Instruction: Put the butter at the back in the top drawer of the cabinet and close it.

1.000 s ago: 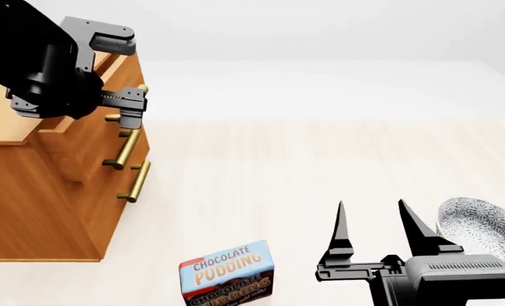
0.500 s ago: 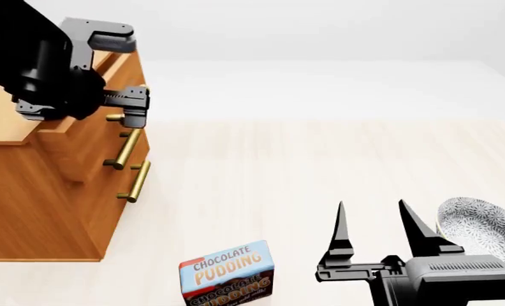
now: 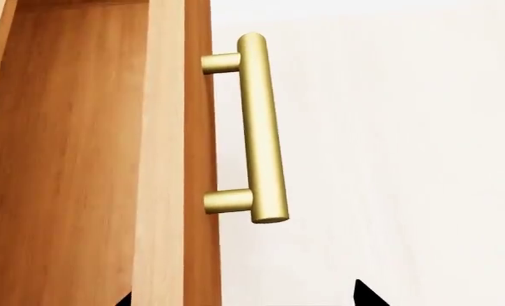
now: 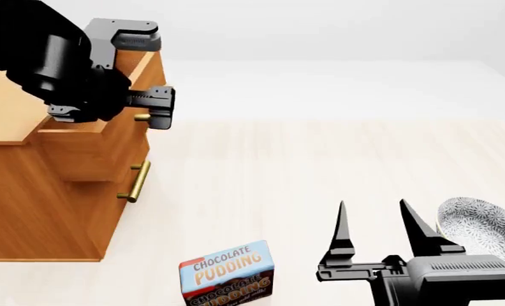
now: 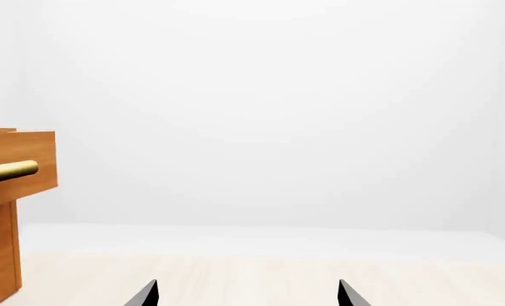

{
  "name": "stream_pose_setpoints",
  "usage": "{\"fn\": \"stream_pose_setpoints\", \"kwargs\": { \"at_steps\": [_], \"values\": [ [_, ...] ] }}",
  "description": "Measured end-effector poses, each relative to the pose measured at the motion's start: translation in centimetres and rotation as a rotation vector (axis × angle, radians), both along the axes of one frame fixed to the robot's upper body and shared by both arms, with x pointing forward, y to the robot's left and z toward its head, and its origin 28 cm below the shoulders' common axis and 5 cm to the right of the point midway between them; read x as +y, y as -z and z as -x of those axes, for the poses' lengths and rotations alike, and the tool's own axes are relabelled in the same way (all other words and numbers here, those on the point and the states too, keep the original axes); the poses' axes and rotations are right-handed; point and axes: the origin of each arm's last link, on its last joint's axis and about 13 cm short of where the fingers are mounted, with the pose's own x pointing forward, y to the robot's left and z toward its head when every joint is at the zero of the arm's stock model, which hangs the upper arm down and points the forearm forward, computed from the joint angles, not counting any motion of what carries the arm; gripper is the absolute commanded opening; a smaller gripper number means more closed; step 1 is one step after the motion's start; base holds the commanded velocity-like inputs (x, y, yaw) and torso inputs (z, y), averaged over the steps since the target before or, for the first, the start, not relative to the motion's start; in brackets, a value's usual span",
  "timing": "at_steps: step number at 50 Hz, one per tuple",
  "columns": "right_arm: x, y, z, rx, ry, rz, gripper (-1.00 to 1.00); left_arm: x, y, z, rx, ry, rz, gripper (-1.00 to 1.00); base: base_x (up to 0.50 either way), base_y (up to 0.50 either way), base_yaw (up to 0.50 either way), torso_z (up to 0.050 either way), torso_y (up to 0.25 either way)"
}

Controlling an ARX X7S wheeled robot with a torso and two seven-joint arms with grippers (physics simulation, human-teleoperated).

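Observation:
The butter is out of view. The cabinet [image 4: 31, 210] stands at the left, and its top drawer [image 4: 91, 153] is pulled out toward the right. My left gripper [image 4: 155, 105] is at that drawer's front. In the left wrist view the left gripper [image 3: 244, 299] is open, with the drawer's front panel [image 3: 176, 191] between its fingertips and the brass handle [image 3: 261, 127] beyond them, untouched. My right gripper [image 4: 372, 204] hovers open and empty over the floor at the lower right; its wrist view shows the top drawer [image 5: 18, 169] from the side.
A chocolate pudding box [image 4: 227, 271] stands on the floor at the bottom centre. A patterned plate [image 4: 482, 233] lies at the right edge beside the right arm. A lower drawer's handle [image 4: 135, 182] sticks out under the open drawer.
The top drawer has slid further out to the right, with my left gripper moving along with it. It now covers the middle drawer's handle. The right arm has not moved.

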Motion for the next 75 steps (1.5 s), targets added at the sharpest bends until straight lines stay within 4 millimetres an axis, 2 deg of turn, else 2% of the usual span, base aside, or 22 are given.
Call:
{"fn": "stream_pose_setpoints", "kwargs": {
  "at_steps": [32, 75],
  "values": [
    [-0.1, 0.0, 0.0, -0.003, 0.0, -0.001, 1.0, -2.7, 0.2, -0.2, 0.006, 0.122, 0.055, 1.0, 0.0, 0.0, 0.0, 0.0, 0.0],
    [-0.3, -0.2, 0.0, -0.004, 0.007, -0.01, 1.0, -6.0, 0.4, -0.4, 0.012, 0.302, 0.217, 1.0, 0.0, 0.0, 0.0, 0.0, 0.0]
  ]
}}
